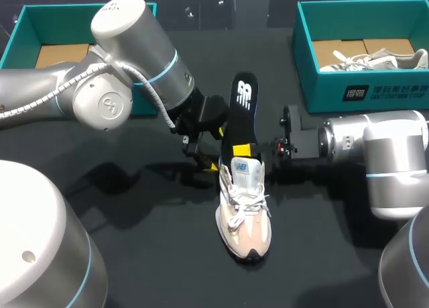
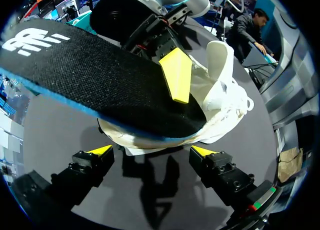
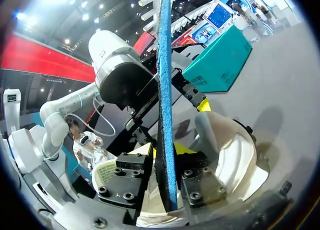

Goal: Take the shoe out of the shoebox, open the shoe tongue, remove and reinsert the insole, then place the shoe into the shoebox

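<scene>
Pinching the insole (image 1: 242, 110), the right gripper (image 3: 167, 177) is holding it with only its lower end at the opening of the shoe (image 1: 244, 211) on the surface (image 1: 161, 254). The left gripper (image 2: 151, 151) is hanging open beside the shoe. I think the insole step is going on, and next the insole needs sliding gently and straight.

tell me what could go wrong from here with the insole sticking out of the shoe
1. The right gripper pinches the insole only near its lower end; the long free part could flex or slip when pushed in.
2. The left gripper is open near the heel, so the shoe is unheld and may slide or tip.
</scene>
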